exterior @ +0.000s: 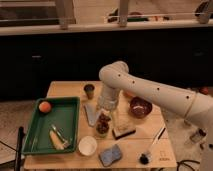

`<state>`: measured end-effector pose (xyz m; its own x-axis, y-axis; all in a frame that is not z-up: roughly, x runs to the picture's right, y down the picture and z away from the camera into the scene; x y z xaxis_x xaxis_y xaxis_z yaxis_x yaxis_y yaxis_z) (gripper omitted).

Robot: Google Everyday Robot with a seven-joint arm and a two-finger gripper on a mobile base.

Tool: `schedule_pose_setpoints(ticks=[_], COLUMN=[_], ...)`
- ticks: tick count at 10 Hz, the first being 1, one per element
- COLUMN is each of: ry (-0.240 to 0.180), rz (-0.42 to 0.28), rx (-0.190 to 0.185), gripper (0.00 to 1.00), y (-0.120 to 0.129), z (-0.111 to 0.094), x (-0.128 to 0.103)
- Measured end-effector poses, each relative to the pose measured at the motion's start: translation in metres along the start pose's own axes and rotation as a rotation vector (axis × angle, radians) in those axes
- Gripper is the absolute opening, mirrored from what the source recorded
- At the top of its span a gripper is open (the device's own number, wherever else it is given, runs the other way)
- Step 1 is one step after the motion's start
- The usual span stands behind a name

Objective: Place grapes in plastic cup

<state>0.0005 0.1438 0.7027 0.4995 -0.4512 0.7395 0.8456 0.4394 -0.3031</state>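
Observation:
The grapes (103, 120), a dark red-purple bunch, sit at the mouth of the clear plastic cup (101, 132) near the middle of the wooden table (67, 89). I cannot tell how deep in the cup they are. My gripper (106, 111) points straight down right above the grapes, at the end of the white arm (150, 90) that comes in from the right. The wrist hides where the gripper meets the bunch.
A green tray (35, 135) at the left holds an orange fruit (45, 106) and a banana (57, 140). Around the cup stand a dark opaque cup (89, 90), a maroon bowl (140, 107), a white cup (87, 146), a blue sponge (111, 155), a brush (151, 146) and a small block (123, 132).

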Motion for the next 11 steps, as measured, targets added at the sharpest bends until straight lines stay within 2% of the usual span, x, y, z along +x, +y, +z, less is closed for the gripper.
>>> schedule_pose_setpoints(ticks=[11], ry=[-0.011], rz=[-0.014], rx=[0.013], gripper=[0.80], y=[0.0019], z=[-0.0053], x=[0.0021])
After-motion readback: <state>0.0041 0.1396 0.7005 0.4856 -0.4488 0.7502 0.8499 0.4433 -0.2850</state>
